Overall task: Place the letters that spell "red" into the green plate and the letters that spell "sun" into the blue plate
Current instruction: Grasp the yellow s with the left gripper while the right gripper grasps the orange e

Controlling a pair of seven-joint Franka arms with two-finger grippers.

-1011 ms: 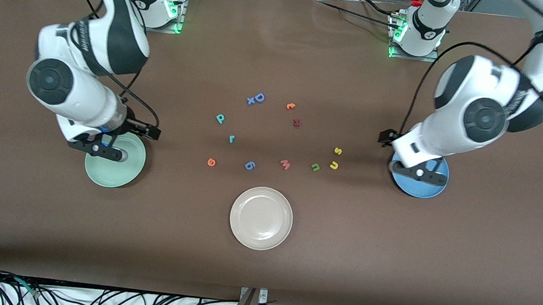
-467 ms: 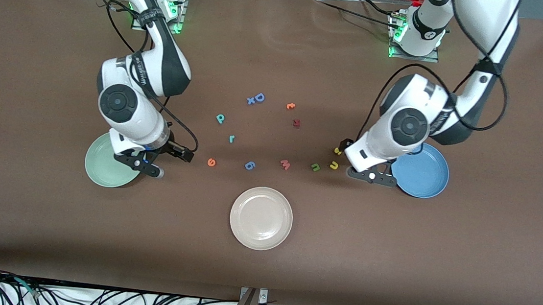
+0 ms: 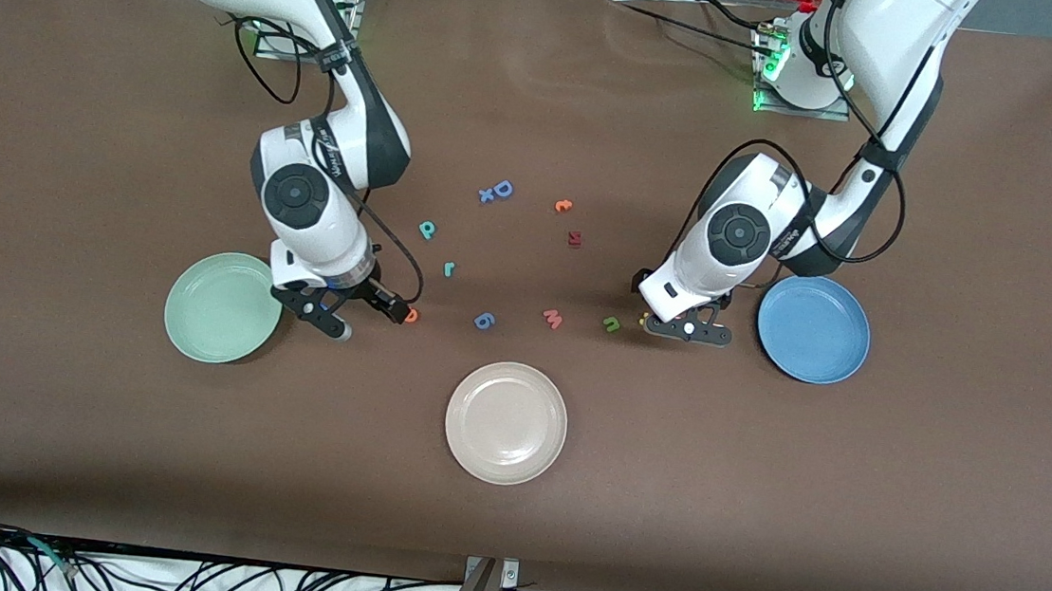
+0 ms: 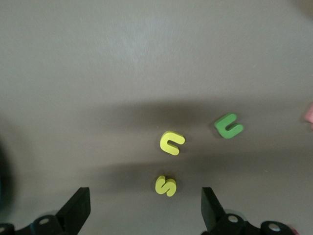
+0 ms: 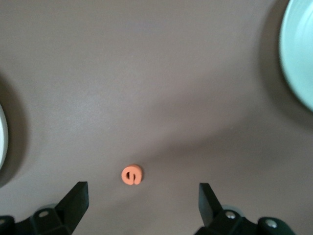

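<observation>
My right gripper [image 3: 326, 312] hangs open low over the table between the green plate [image 3: 222, 307] and the orange "e" [image 3: 410, 314]. In the right wrist view the "e" [image 5: 132, 174] lies just ahead of the open gripper [image 5: 142, 203]. The teal "r" [image 3: 448, 269] and teal "d" [image 3: 427, 229] lie farther from the camera. My left gripper [image 3: 689, 331] is open over the yellow letters, beside the blue plate [image 3: 813, 328]. The left wrist view shows the yellow "s" [image 4: 166, 185] between the fingers of the gripper [image 4: 145, 210], with the yellow "u" [image 4: 172, 143] and green "n" [image 4: 228, 125] ahead.
A beige-white plate [image 3: 505, 422] sits nearest the camera at mid-table. Other loose letters lie around: a pink "m" [image 3: 553, 318], a blue "6" [image 3: 484, 320], a blue "D" [image 3: 497, 190], an orange "c" [image 3: 563, 205] and a dark red piece [image 3: 574, 238].
Both arms have swung in from over their plates toward the letters. The right gripper has reached the orange "e" and the left gripper now covers the yellow letters. Nothing has been picked up.
</observation>
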